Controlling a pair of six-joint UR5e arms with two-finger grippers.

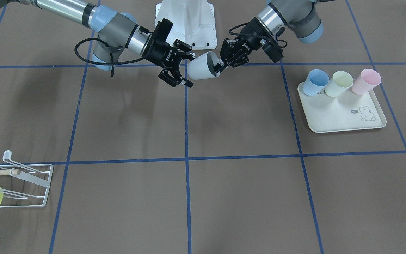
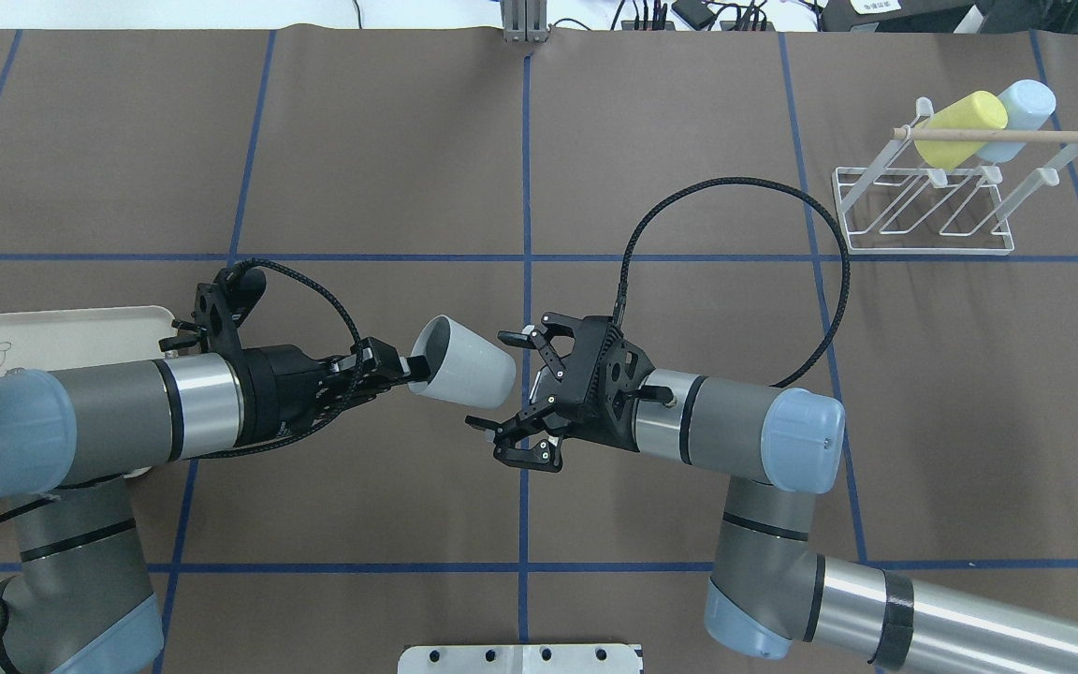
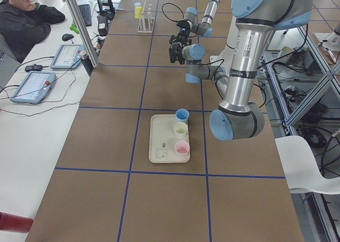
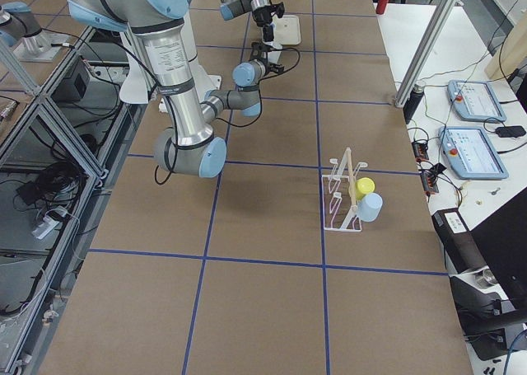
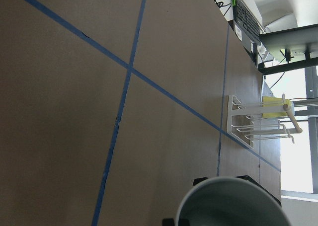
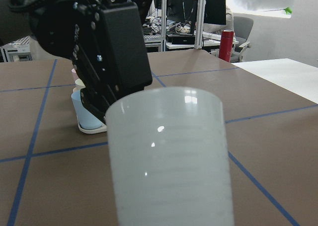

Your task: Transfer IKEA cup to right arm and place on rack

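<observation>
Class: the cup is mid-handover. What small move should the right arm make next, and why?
Probably close the right gripper on the white cup: its open fingers appear to straddle the cup's base end, while the left gripper holds the rim. The left should release only afterwards.

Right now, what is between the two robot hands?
The white cup, seen in the overhead view: the left gripper pinches its rim, and the right gripper is open at its base.
</observation>
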